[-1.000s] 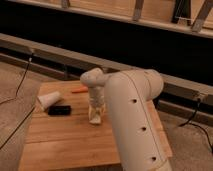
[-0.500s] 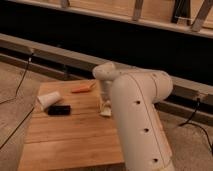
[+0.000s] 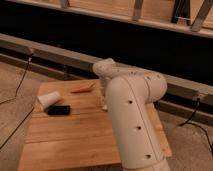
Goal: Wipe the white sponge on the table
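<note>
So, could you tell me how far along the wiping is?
Done: the tool is shut, down at the table, mostly behind the arm. In hand: a pale sliver beneath it, probably the white sponge, meets the wood. Left: further wiping; nothing shows it finished.

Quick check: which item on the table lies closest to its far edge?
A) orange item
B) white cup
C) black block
A: the orange item lies by the far edge of the table, beyond the white cup and black block. The gripper is down at the tabletop just right of it, mostly hidden by the arm.
</note>
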{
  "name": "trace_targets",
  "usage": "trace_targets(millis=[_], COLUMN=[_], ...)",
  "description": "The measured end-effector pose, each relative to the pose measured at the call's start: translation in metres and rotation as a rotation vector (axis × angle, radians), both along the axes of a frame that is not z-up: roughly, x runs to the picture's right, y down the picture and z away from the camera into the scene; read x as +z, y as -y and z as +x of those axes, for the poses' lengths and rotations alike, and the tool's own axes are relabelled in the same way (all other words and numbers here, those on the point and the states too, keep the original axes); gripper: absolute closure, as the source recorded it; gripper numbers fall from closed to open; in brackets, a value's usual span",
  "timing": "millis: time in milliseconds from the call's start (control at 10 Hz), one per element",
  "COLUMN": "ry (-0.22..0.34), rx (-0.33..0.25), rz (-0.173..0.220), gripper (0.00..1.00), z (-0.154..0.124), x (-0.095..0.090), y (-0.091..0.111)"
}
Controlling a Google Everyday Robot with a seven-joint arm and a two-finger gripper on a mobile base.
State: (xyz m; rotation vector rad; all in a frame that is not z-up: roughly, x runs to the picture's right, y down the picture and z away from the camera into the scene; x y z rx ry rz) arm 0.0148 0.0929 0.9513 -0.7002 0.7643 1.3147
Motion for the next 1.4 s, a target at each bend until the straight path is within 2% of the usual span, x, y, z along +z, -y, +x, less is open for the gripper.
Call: trace_targets(millis=[300, 600, 900, 1400], ry=[0.061, 0.124, 0.185, 0.264], rx=[-0.024, -0.067, -0.101, -0.141], rz=[0.002, -0.006, -0.016, -0.046], gripper=[1.00, 1.00, 1.00, 1.00], z=[-0.034, -0.065, -0.094, -0.121], x=[0.014, 0.019, 0.017, 0.005], y=[0.009, 0.013, 0.013, 0.000])
